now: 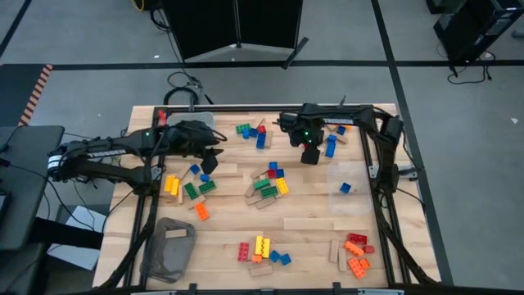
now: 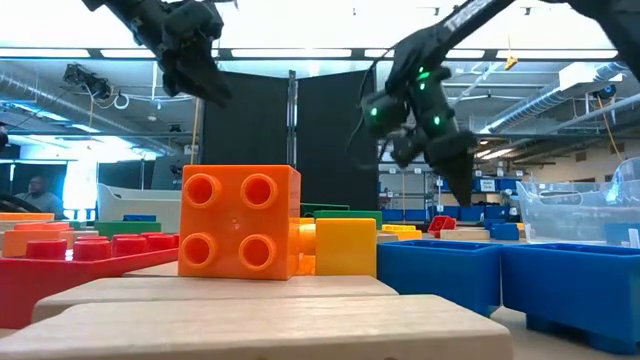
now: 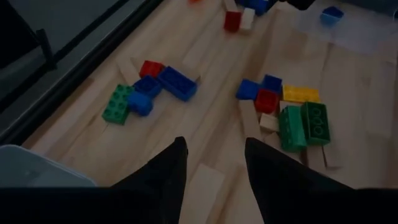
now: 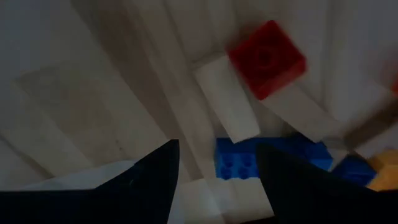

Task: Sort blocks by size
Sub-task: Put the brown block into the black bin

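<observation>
The blocks — small studded plastic bricks in red, blue, green, yellow and orange, with plain tan wooden pieces among them — lie in loose clusters all over the wooden table. Right under the right gripper, showing between its fingers, is a blue studded plastic brick; just beyond it lie a pale wooden rectangular piece and a small red studded cube, the cube touching the wooden piece's far end. The right gripper's fingers stand apart with nothing between them.

The step in hand looks like a pick of the blue brick. To do it well, come straight down with the fingers straddling the brick's short sides, clear of the wooden piece, so nothing else gets dragged along.

The left gripper waits part-open and empty above bare board — a green-red-blue cluster ahead to one side, a mixed cluster to the other.
</observation>
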Tool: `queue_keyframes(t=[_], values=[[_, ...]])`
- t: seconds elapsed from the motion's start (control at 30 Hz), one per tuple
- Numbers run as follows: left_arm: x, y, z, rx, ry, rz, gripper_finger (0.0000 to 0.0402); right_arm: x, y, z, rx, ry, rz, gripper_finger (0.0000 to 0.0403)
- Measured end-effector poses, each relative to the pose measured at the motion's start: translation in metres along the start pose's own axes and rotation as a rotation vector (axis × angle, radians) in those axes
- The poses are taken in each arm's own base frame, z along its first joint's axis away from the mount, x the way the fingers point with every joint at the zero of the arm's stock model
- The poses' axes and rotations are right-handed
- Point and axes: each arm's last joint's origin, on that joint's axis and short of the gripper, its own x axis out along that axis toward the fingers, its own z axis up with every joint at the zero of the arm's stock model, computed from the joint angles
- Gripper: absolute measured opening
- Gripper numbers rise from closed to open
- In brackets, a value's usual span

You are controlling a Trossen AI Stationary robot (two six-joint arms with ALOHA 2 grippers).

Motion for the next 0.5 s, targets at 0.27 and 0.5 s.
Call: queue_keyframes(t=[0.27,0.5], values=[[0.0,-0.003,-0.001,0.005,0.002,-0.01,0.017,0.036,-0.001,0.018,-0.041,0.105,0.056,0.0227],[0.0,-0.003,-0.001,0.005,0.003,-0.009,0.017,0.044,-0.001,0.024,-0.07,0.127,0.034,0.0225]])
